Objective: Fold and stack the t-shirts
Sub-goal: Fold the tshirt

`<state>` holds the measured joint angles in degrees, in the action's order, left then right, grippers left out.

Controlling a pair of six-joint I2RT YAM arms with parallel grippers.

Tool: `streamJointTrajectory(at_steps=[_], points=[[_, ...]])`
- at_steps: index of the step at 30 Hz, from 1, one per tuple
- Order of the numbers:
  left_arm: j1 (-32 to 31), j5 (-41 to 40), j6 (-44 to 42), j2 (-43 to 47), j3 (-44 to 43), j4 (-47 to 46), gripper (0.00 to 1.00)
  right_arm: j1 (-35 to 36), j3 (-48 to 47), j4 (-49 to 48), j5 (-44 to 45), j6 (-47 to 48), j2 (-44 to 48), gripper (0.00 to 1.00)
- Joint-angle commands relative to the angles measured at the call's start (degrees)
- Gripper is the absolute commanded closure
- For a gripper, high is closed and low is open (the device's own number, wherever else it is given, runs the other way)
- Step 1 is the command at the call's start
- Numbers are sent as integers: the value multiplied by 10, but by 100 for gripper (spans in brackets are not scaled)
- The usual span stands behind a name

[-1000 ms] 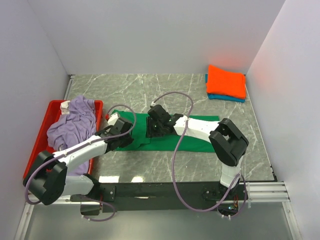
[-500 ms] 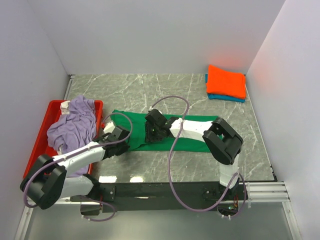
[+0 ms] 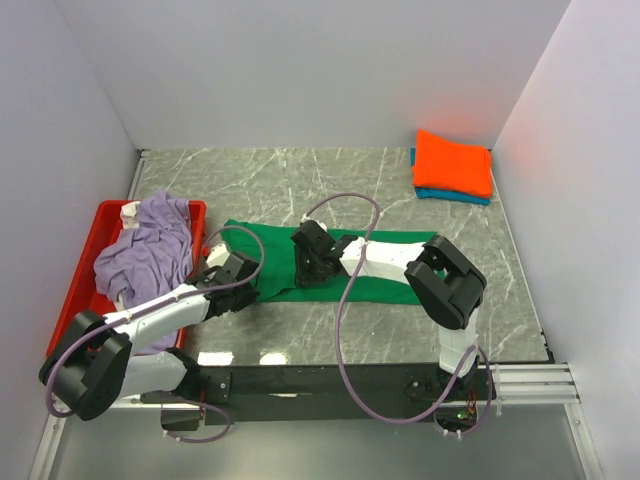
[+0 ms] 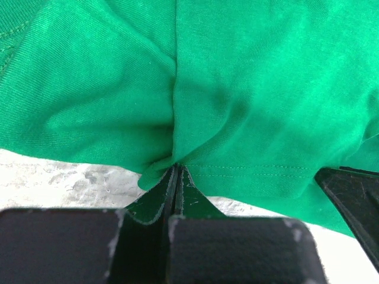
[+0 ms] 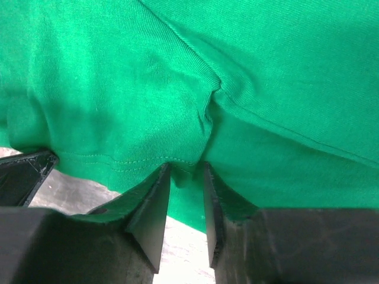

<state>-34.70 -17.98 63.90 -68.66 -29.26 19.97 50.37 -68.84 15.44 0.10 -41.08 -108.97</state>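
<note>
Fold step under way: left pincer (image 4: 176,173) clamped on green t-shirt (image 3: 272,245) near hem, right pincer (image 5: 185,167) open astride it; judged to need closing before lifting.

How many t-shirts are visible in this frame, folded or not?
4. The bright green cloth t-shirt lies mid-table; the crumpled lavender t-shirt fills the red plastic tray, left; the folded orange t-shirt rests on the folded blue t-shirt, far right. Others may hide beneath.
</note>
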Motion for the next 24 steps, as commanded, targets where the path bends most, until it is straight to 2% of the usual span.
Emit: streamJointTrajectory(at_steps=[1,5,8,24], points=[[-1,-14,-1,19,-1,-5,99,3,6,-17,9,-8,11,72],[-1,-15,-2,20,-4,0,99,3,-1,-11,5,-7,12,90],[-1,-17,-3,25,-5,2,99,3,1,-9,7,-5,23,99],[1,-20,-4,41,-7,17,99,3,39,0,30,-1,55,100]])
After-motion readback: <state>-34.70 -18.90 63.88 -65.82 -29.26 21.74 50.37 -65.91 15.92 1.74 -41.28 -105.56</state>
